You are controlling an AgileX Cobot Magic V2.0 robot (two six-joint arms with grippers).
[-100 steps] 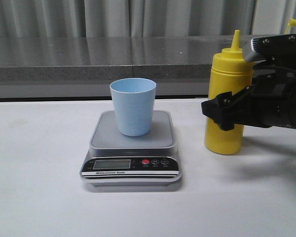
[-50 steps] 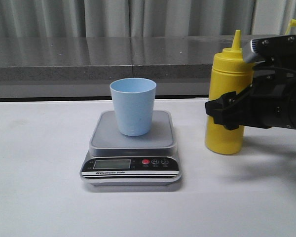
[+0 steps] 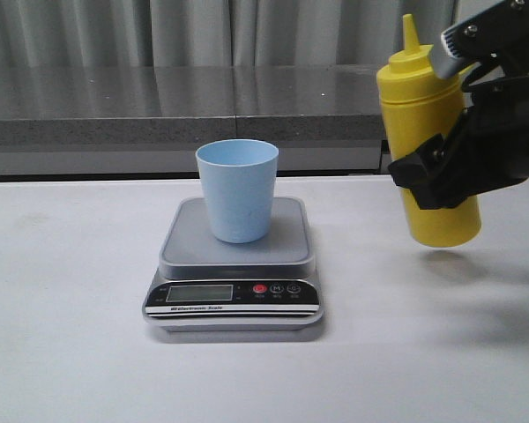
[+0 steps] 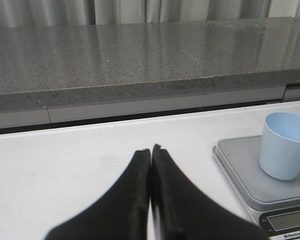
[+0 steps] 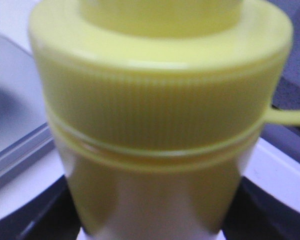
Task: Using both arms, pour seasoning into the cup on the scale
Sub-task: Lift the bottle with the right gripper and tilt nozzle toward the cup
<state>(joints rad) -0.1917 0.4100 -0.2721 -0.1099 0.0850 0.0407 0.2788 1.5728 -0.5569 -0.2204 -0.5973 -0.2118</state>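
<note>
The yellow seasoning bottle [image 3: 428, 132] hangs in the air at the right, tilted slightly left, its base clear of the table. My right gripper [image 3: 436, 181] is shut on its body; the bottle fills the right wrist view [image 5: 155, 125]. The pale blue cup [image 3: 238, 189] stands upright on the grey scale [image 3: 234, 282] at the table's middle. It also shows in the left wrist view [image 4: 285, 145] on the scale [image 4: 240, 165]. My left gripper [image 4: 150, 150] is shut and empty over the white table, left of the scale; it is out of the front view.
A grey stone ledge [image 3: 159, 110] runs along the back of the white table [image 3: 62, 335], with grey curtains behind it. The bottle's shadow [image 3: 476, 264] lies on the table at the right.
My right gripper has lifted the bottle off the table and up, moving a little to the right and tilting it slightly. The cup and scale have not moved.
</note>
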